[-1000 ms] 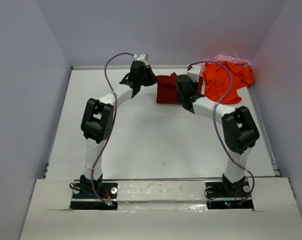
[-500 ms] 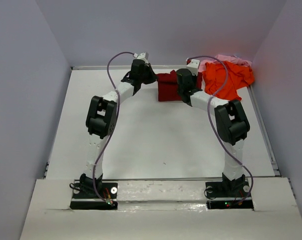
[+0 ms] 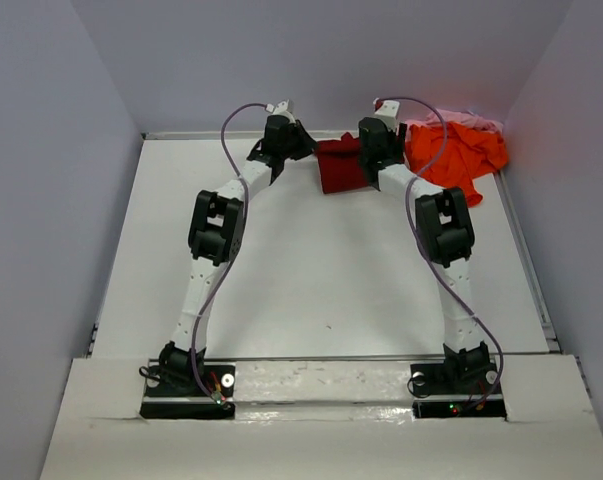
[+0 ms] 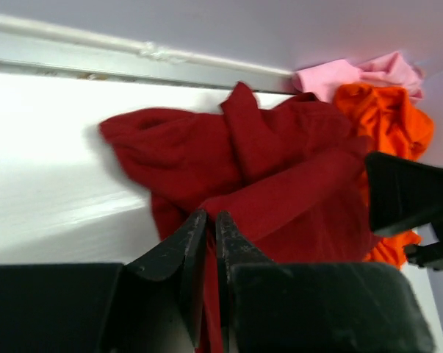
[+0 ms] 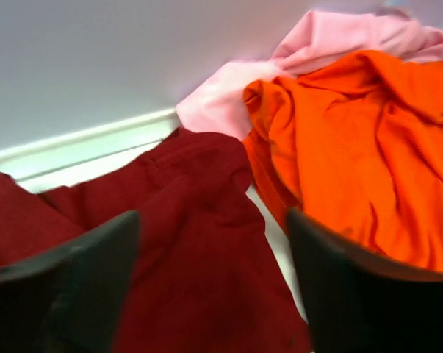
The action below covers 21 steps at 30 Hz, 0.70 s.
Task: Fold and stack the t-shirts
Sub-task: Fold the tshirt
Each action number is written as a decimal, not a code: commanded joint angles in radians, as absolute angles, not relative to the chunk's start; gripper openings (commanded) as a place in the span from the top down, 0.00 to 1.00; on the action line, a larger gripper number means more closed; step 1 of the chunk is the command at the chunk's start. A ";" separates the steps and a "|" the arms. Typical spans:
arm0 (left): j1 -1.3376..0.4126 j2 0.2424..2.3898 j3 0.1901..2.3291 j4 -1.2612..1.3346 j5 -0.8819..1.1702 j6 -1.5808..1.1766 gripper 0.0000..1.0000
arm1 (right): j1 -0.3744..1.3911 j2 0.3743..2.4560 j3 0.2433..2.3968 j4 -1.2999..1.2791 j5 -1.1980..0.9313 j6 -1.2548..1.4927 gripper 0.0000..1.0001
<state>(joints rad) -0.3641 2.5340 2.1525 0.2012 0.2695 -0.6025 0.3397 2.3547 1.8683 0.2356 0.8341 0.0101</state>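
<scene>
T-shirts: maroon t-shirt (image 3: 341, 168) crumpled just before back rail (image 3: 211, 133); orange t-shirt (image 3: 461, 155) further right along rail; pink t-shirt (image 3: 471, 120) against rail | left gripper (image 4: 210, 228): nearly closed, pinching maroon cloth | right gripper (image 5: 212, 219): jaws wide apart, holding nothing, near rail.
</scene>
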 commanded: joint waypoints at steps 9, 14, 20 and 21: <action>-0.333 2.426 2.013 0.293 0.196 -0.612 0.24 | 0.268 2.393 1.990 0.005 0.591 0.104 0.00; -0.344 2.310 1.870 0.319 0.178 -0.589 0.22 | 0.268 2.263 1.827 0.037 0.542 0.120 0.00; -0.376 2.134 1.841 0.218 0.147 -0.537 0.22 | 0.279 2.100 1.704 0.043 0.424 0.120 0.01; -0.379 2.100 1.847 0.197 0.152 -0.517 0.22 | 0.288 2.083 1.698 0.016 0.401 0.130 0.03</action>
